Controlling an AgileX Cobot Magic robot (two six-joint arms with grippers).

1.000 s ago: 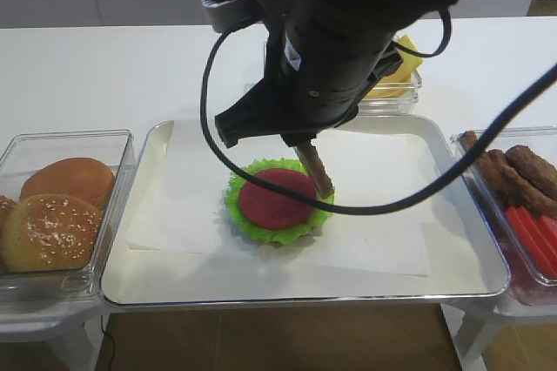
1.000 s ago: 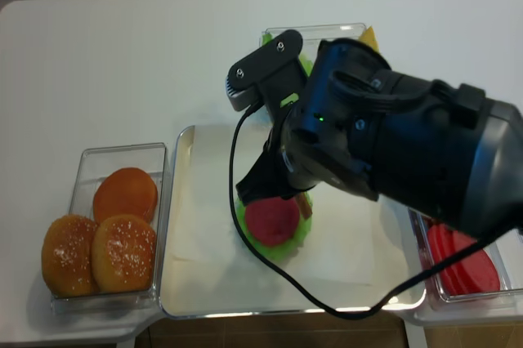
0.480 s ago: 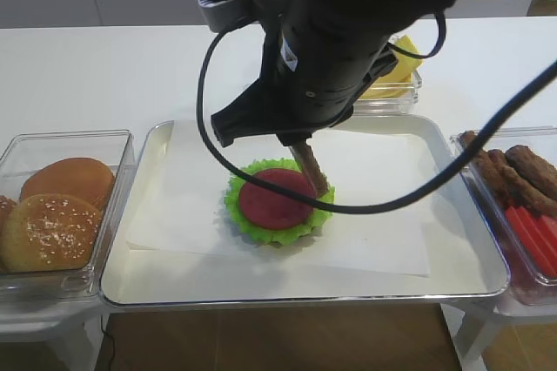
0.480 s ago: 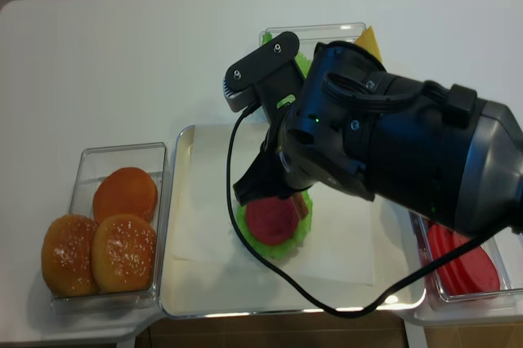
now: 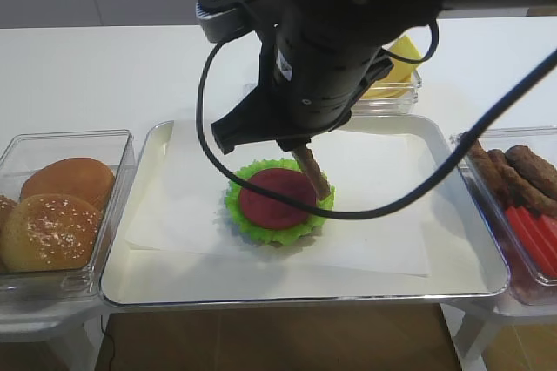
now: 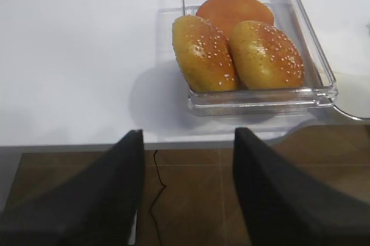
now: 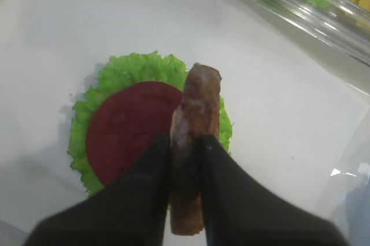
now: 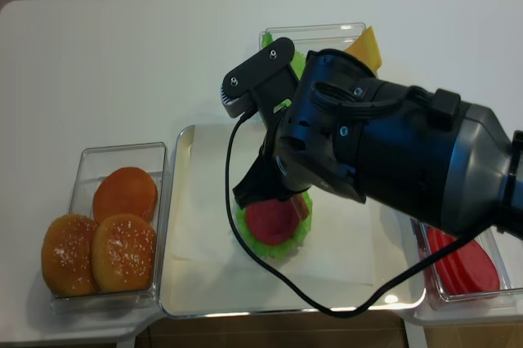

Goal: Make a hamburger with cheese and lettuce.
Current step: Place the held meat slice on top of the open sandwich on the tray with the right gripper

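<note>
Your right gripper (image 7: 184, 159) is clenched on a long brown grilled strip (image 7: 194, 142), its black fingers (image 7: 151, 171) pinching the near half from both sides. The strip's long axis runs straight out from the jaws, away from the wrist, and its free rounded end points past the fingertips. Under that end lies the hamburger (image 7: 130, 136), a flat dark red disc on a frilly green leaf rim, mostly left of the jaws on white paper (image 7: 272, 107) inside the metal tray (image 5: 130, 288). Beyond the jaws, a clear box (image 7: 300, 9) holds more green leaves, and the pale yellow cheese (image 5: 402, 57) sits there. Your left gripper (image 6: 188, 159) stands parted beside the clear tub of sesame buns (image 6: 237, 49).
</note>
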